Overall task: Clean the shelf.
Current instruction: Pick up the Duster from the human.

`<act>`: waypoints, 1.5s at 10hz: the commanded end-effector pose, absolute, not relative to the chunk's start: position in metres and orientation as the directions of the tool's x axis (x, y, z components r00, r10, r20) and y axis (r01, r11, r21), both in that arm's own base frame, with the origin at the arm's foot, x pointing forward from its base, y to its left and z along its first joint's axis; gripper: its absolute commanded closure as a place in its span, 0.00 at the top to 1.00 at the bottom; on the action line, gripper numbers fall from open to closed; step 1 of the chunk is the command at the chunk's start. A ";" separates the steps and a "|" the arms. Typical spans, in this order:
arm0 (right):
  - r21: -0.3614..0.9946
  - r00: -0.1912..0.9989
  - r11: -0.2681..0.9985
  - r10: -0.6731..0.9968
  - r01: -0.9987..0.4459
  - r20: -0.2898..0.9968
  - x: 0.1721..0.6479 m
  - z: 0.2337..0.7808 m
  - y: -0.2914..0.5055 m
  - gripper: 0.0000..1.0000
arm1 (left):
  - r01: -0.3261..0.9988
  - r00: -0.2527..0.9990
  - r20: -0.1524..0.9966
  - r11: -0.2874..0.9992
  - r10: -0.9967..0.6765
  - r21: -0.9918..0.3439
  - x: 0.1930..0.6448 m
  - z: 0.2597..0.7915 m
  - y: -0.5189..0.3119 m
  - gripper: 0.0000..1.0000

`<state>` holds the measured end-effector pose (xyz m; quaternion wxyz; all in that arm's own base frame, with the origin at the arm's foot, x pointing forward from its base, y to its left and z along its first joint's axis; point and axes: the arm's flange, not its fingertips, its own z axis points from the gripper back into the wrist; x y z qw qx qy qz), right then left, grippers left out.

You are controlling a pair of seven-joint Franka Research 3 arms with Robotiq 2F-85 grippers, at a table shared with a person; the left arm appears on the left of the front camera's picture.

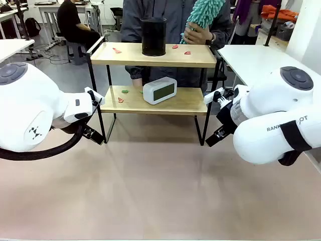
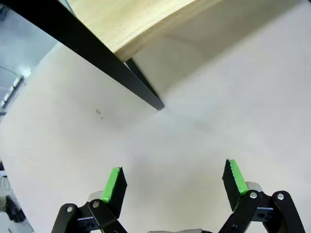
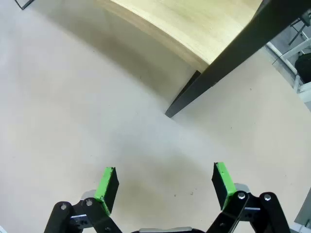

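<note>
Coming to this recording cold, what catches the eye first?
The two-tier shelf stands in the middle, with a black cylinder on its top board, a white digital clock on the lower one and small red and green scraps on both. Behind it, a person's hand holds a teal fluffy duster near the top board's right end. The left gripper and right gripper hang open near its front legs.

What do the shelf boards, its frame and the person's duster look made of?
The shelf boards: light matte wood with visible grain. The faintly layered edge in the left wrist view suggests plywood. Its frame: thin black matte bars, probably painted metal. The duster: teal nubby tufts, likely chenille microfibre.
</note>
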<state>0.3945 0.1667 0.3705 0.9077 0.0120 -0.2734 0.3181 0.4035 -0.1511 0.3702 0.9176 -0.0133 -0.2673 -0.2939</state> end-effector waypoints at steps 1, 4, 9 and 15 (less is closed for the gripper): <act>-0.152 0.648 0.797 0.571 -0.584 0.504 0.395 0.371 0.167 1.00 | 0.547 0.684 0.499 0.827 -0.532 0.133 0.403 0.370 -0.151 1.00; -0.152 0.648 0.797 0.571 -0.584 0.504 0.395 0.371 0.167 1.00 | 0.547 0.684 0.499 0.827 -0.532 0.133 0.403 0.370 -0.151 1.00; -0.152 0.648 0.797 0.571 -0.584 0.504 0.395 0.371 0.167 1.00 | 0.547 0.684 0.499 0.827 -0.532 0.133 0.403 0.370 -0.151 1.00; -0.153 0.648 0.797 0.571 -0.584 0.504 0.394 0.371 0.167 1.00 | 0.547 0.684 0.498 0.827 -0.532 0.133 0.403 0.370 -0.151 1.00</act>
